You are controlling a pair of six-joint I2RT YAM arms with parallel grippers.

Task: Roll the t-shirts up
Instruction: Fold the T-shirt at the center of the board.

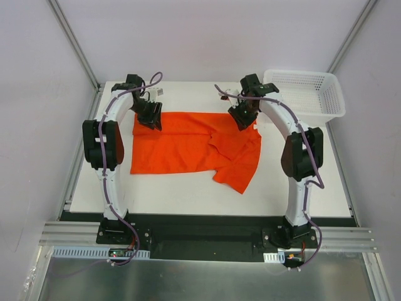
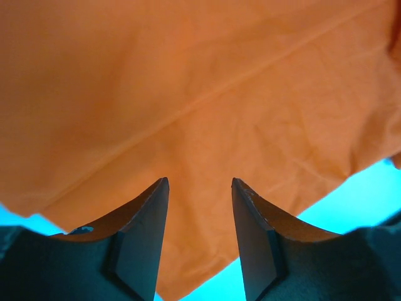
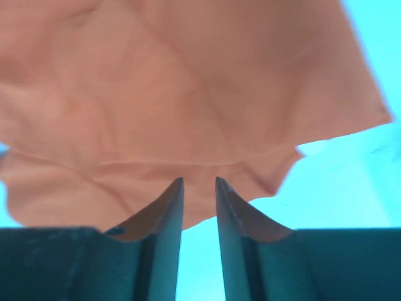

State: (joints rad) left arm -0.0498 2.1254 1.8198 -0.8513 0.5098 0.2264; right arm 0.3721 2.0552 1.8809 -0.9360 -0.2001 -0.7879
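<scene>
- T-shirt (image 1: 188,147) lay spread on the white table (image 1: 188,191) between both arms. Its near-right part was rumpled, with a flap folded over.
- Fabric was thin, matte orange-red and finely creased, with one seam line showing in the left wrist view. Judged light and limp, so it would likely slump and slide on the smooth top.
- Left gripper (image 2: 200,182) had its fingers spread over the far-left corner, cloth beneath them and nothing pinched.
- Right gripper (image 3: 199,180) had its fingers narrowly parted at the far-right edge, with bare table in the gap.
- Best hold judged to be the two far edge corners, pinched together.
- White mesh basket (image 1: 332,94), rigid plastic, stood at the far right, apart from the shirt.
</scene>
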